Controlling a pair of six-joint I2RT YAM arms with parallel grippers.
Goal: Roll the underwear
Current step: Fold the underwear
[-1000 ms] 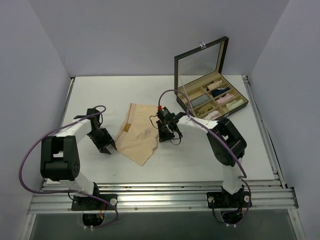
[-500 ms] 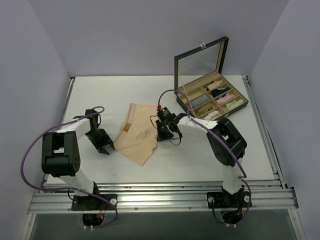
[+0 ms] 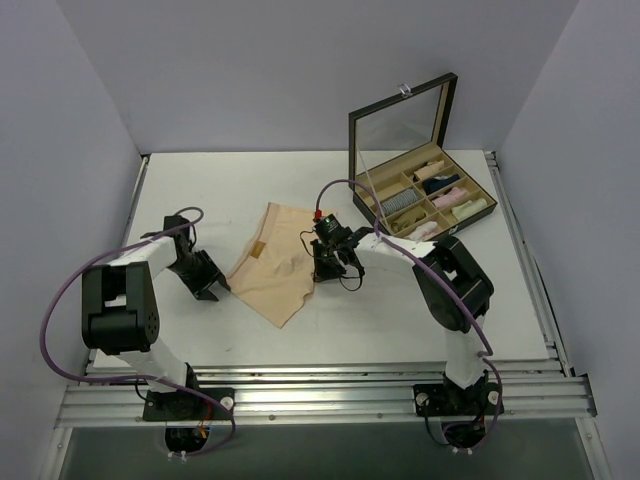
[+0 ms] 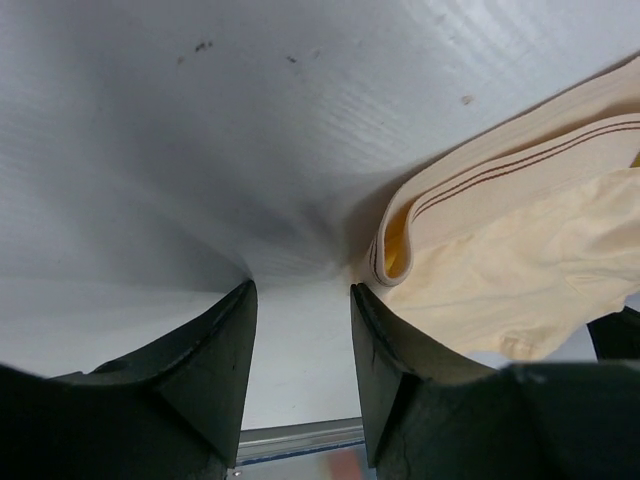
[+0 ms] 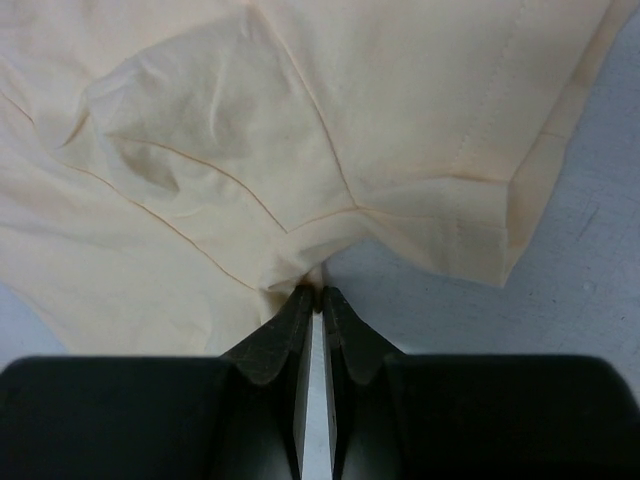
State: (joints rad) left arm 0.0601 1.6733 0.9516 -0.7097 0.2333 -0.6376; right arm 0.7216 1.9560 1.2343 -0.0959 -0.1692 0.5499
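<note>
The underwear (image 3: 273,262) is a pale peach-beige cloth lying spread on the white table, its waistband along the left edge. My right gripper (image 3: 318,273) is shut on the cloth's right edge; in the right wrist view the closed jaws pinch a fold of the underwear (image 5: 250,150) at their tips (image 5: 318,292). My left gripper (image 3: 212,290) is open and empty just left of the waistband. In the left wrist view the gripper (image 4: 300,300) rests low on the table with the folded waistband corner of the underwear (image 4: 480,240) just to the right of the right finger.
An open black box (image 3: 420,195) with a mirrored lid stands at the back right, its compartments holding pink, cream, grey and dark cloth rolls. The table's metal front rail (image 3: 320,390) runs along the near edge. White walls close in the sides.
My left gripper has hardly moved and is still low at the underwear's left edge. The underwear's left part has shifted slightly. My right gripper has stayed shut on the cloth.
</note>
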